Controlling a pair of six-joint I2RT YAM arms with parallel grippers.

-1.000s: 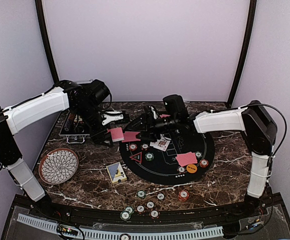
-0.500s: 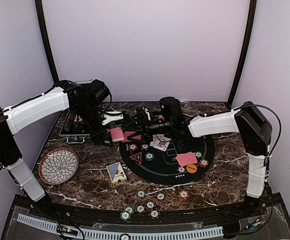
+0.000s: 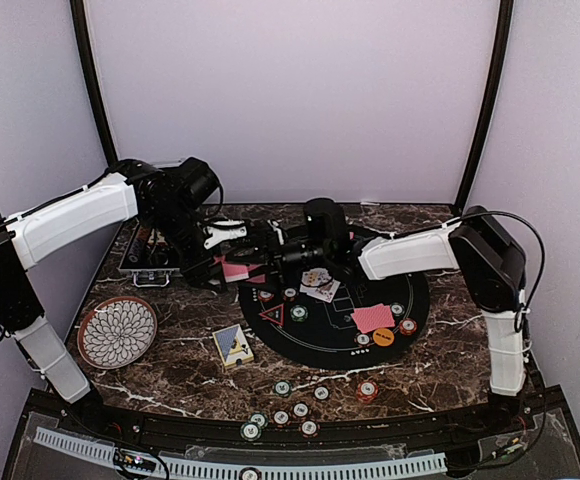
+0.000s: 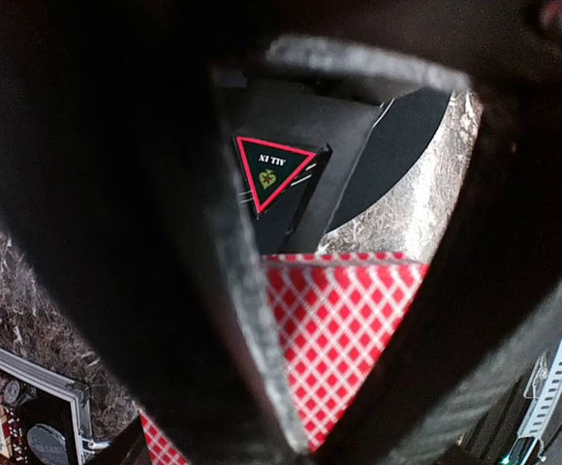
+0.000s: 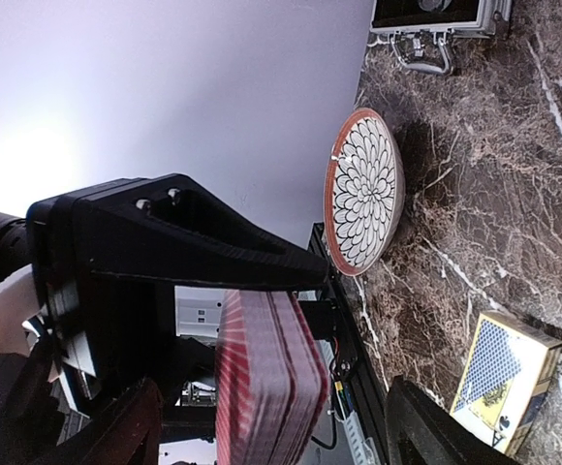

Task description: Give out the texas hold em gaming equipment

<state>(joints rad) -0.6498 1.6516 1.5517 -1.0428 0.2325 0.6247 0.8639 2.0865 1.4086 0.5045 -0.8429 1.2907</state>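
My left gripper (image 3: pixel 218 266) is shut on a deck of red-backed playing cards (image 3: pixel 236 270), held above the mat's left edge. In the left wrist view the red diamond-patterned cards (image 4: pixel 344 329) fill the gap between my fingers, with the red triangle (image 4: pixel 271 172) on the mat beyond. My right gripper (image 3: pixel 261 255) is open. Its fingers (image 5: pixel 116 426) stand wide on either side of the deck (image 5: pixel 266 378) without touching it. On the black mat (image 3: pixel 335 345) lie the red triangle (image 3: pixel 272 316), face-down cards (image 3: pixel 373 318), face-up cards (image 3: pixel 320 285), an orange disc (image 3: pixel 383 337) and some chips.
Several poker chips (image 3: pixel 290 408) and a red chip (image 3: pixel 367 389) lie near the front edge. A blue card box (image 3: pixel 233 345) lies left of the mat. The patterned plate (image 3: pixel 117 331) is at the left, and the silver case (image 3: pixel 150 258) is behind it.
My right arm has reached further left, bringing its open gripper around the deck. The left gripper has held still with the deck.
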